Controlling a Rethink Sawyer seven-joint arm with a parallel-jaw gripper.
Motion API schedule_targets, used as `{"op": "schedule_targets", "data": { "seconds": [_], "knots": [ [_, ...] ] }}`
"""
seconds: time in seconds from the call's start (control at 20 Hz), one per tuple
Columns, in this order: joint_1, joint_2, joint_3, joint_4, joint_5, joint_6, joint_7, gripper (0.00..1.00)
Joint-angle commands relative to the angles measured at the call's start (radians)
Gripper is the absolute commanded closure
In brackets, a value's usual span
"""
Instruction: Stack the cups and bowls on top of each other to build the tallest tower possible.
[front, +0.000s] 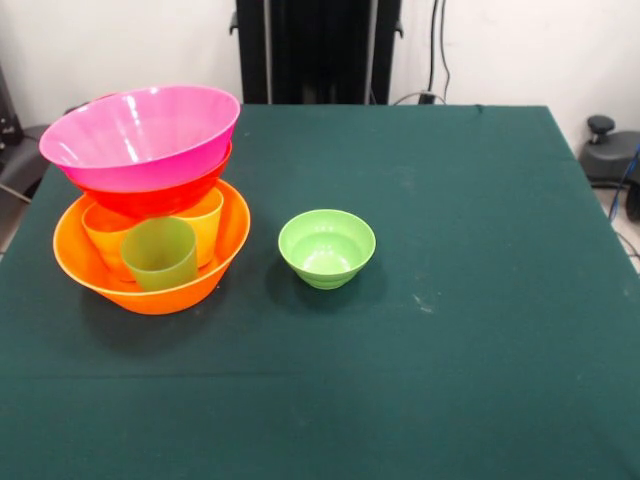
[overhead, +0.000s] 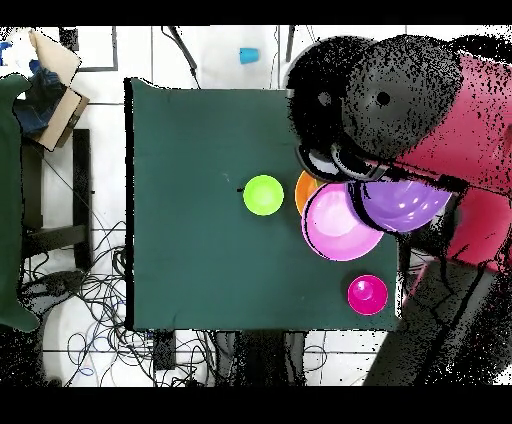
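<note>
A dark green cloth surface (front: 450, 300) fills the frame. At left stands the tower (front: 150, 200): a glossy large orange bowl (front: 150, 290) holding tapered cups (front: 160, 255), topped by a red-orange bowl (front: 160, 195) and pink bowl (front: 140, 135). A small light green bowl (front: 326, 247) sits mid-frame. The hand is out of the front view, high above the table, its gripper closed.
</note>
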Motion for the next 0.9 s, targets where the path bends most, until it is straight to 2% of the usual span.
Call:
{"op": "schedule_targets", "data": {
  "seconds": [0.05, 0.6, 0.9],
  "knots": [
    [-0.031, 0.033, 0.114, 0.108, -0.074, -0.049, -0.293, 1.0],
    [-0.041, 0.044, 0.138, 0.122, -0.083, -0.108, -0.273, 1.0],
    [-0.05, 0.041, 0.15, 0.16, -0.074, -0.157, -0.258, 1.0]
  ]
}}
